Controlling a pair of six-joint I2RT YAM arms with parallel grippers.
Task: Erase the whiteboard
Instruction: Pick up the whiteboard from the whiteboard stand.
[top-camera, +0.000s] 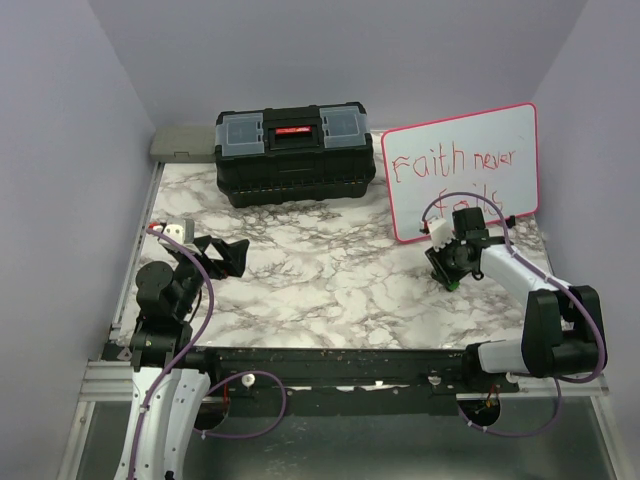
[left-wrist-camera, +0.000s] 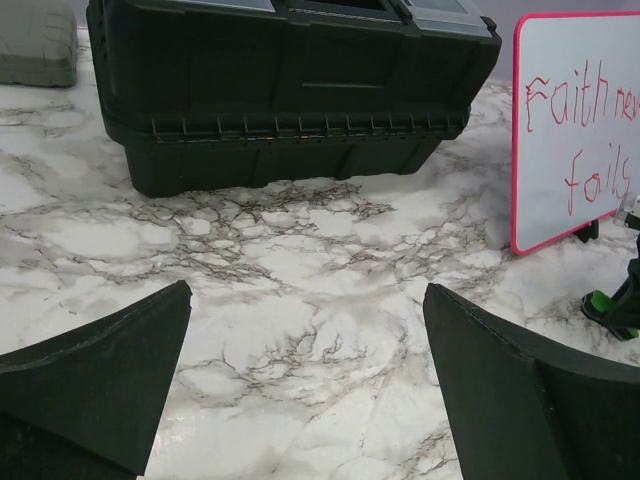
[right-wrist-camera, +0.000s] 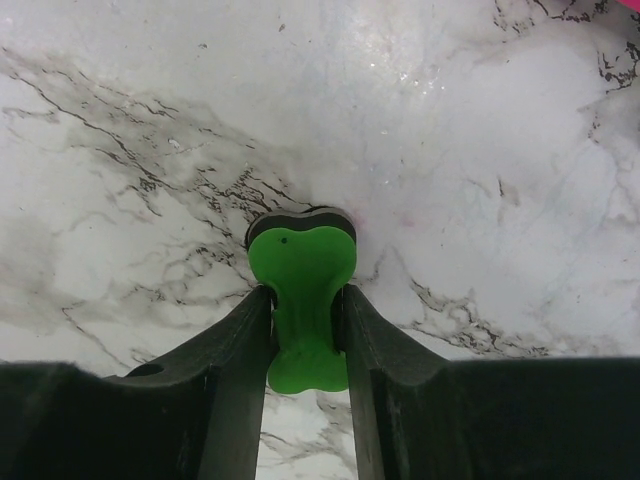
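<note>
Clearly, whiteboard (top-camera: 462, 172) reads "Faith never fails"; right gripper (right-wrist-camera: 303, 297) is part open around eraser (right-wrist-camera: 300, 255)

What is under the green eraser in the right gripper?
A black pad edges the green eraser between the right gripper's fingers; beyond it lies the marble table. The eraser covers the spot beneath, so contact cannot be seen.

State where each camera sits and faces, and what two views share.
Top: above and behind, looking down at table, toolbox, whiteboard; left pincer, right pincer show.
Left wrist: low, facing toolbox and whiteboard; open left pincer frames it.
Right wrist: facing down at table; right pincer part open around green eraser.
Shared: toolbox, in top and left wrist.
</note>
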